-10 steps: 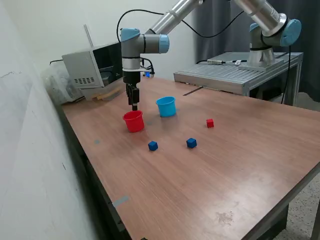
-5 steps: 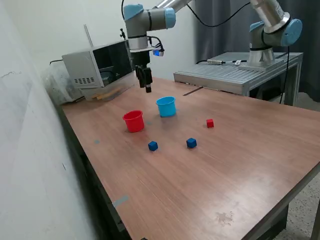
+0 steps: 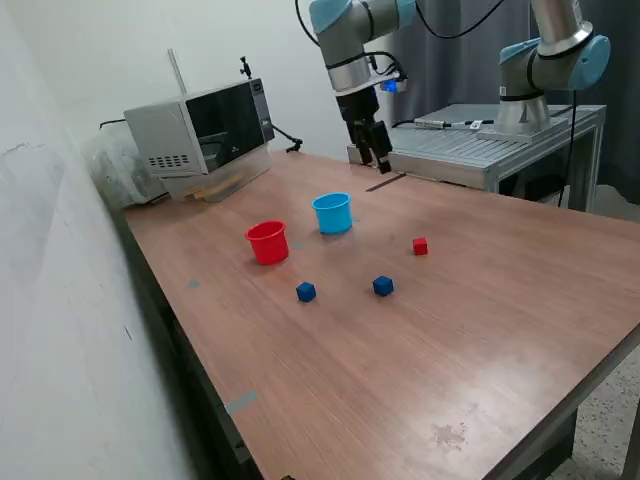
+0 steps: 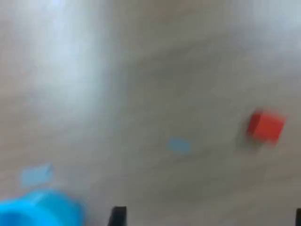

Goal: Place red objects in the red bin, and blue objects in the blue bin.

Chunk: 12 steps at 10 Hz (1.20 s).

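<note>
The red cup (image 3: 267,242) and the light blue cup (image 3: 332,213) stand side by side on the wooden table. One red cube (image 3: 420,246) lies to the exterior view's right of the cups. Two dark blue cubes (image 3: 306,291) (image 3: 383,286) lie in front of them. A second red cube is not visible. My gripper (image 3: 379,160) hangs high above the table's back, behind the blue cup, open and empty. The blurred wrist view shows the red cube (image 4: 266,126), the blue cup's rim (image 4: 40,211) and two fingertips (image 4: 117,216).
A grey box-like appliance (image 3: 200,130) stands at the back on the exterior view's left. A metal bench (image 3: 480,145) carrying a second arm (image 3: 545,60) stands behind the table. A wall runs along the exterior view's left.
My gripper has risen from just above the red cup and swung to the exterior view's right, past the blue cup. The cubes and cups have not moved.
</note>
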Available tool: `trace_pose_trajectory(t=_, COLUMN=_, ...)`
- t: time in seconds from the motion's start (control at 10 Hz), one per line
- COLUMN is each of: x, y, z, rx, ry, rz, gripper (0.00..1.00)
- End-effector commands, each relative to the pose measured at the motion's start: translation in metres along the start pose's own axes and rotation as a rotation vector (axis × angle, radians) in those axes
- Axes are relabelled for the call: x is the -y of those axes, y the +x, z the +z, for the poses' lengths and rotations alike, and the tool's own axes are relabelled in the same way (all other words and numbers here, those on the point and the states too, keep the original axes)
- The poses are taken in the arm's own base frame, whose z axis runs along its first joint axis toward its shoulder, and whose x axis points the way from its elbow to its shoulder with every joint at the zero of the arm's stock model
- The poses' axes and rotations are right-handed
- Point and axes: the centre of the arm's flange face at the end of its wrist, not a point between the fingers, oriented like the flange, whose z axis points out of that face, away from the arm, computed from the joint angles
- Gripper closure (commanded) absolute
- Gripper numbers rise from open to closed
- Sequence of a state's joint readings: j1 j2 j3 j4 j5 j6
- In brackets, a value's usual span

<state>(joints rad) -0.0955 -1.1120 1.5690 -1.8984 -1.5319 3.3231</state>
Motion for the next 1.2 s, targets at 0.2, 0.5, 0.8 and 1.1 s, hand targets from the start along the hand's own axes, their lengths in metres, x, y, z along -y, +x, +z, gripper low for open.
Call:
trace_pose_trajectory(t=0.2, x=0.071, y=0.079, z=0.034, rx=0.013, ry=-0.027, rz=-0.442, gripper=0.00)
trace_pose_trajectory(t=0.5, x=0.056, y=0.085, z=0.056, rx=0.010, ry=-0.057, rz=-0.738, gripper=0.00)
trace_pose_trajectory(t=0.8, x=0.050, y=0.098, z=0.094, rx=0.016, ry=-0.040, rz=-0.963, gripper=0.00)
trace_pose_trajectory(t=1.1, x=0.039, y=0.103, z=0.106, rx=0.022, ry=-0.041, rz=-1.080, gripper=0.00)
